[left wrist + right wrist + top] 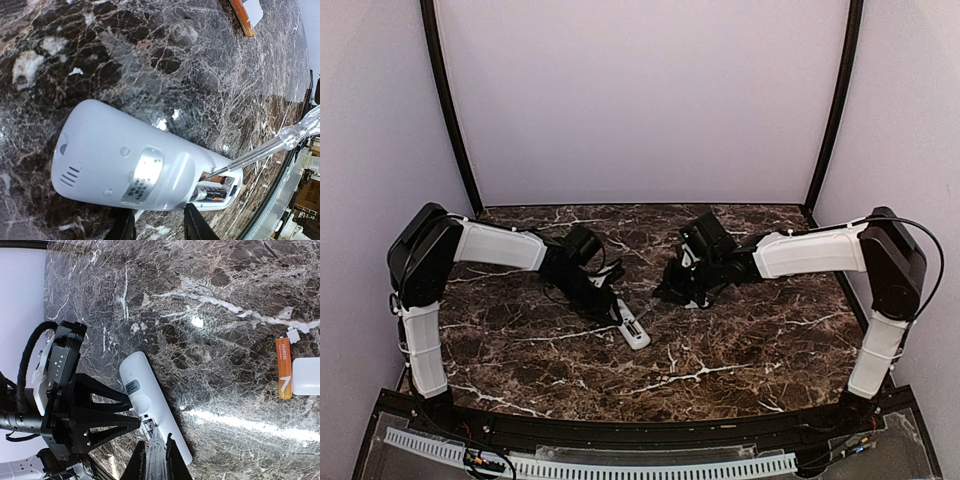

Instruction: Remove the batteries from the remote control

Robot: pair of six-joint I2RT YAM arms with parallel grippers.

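The white remote (125, 160) lies back up on the marble table, its battery bay open at one end. One battery (217, 193), black and orange, sits in the lower slot; the upper slot shows brown. A loose orange battery (284, 368) lies apart on the table. My right gripper (156, 442) is shut on a clear-handled screwdriver (156, 462), and its metal tip (220, 171) is inside the bay. My left gripper (159, 212) has its jaws a little apart, fingertips (134, 409) against the remote's long edge beside the bay. The top view shows the remote (632, 328) between both grippers.
A white battery cover (306, 376) lies next to the loose battery, which also shows in the left wrist view (242, 20). The table's front edge with a clear rail (280, 190) runs close behind the remote's bay end.
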